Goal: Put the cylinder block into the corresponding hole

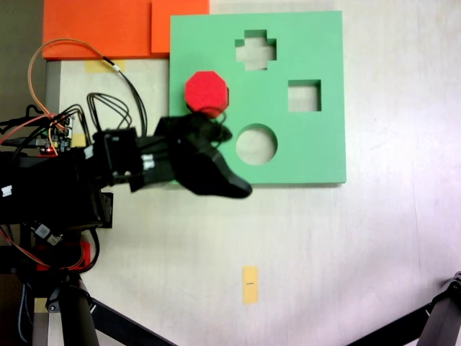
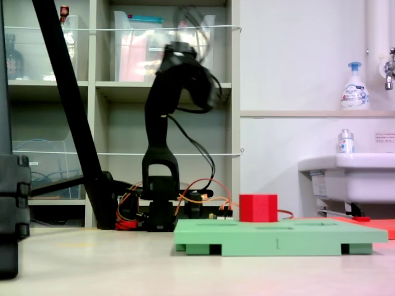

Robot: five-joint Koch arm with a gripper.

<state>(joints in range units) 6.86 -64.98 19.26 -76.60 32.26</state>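
Red cylinder block point(image 1: 207, 91) rests on the green foam board point(image 1: 317, 151), toward its nine o'clock edge, in both fixed views point(image 2: 258, 208). The black gripper point(image 1: 216, 128) hangs above the board at the block's six o'clock; its jaws are spread. Cross, square and round cutouts point(image 1: 256, 144) lie open.

Arm point(image 1: 173, 162): matte black plastic links, blocky servo housings, rounded tapering gripper shell point(image 1: 216, 173). Small white labels on servos. Black cable loops at 12 o'clock of the base point(image 1: 50, 187); orange and red wires there. Side fixed view: black arm point(image 2: 163, 123), loose black cable.
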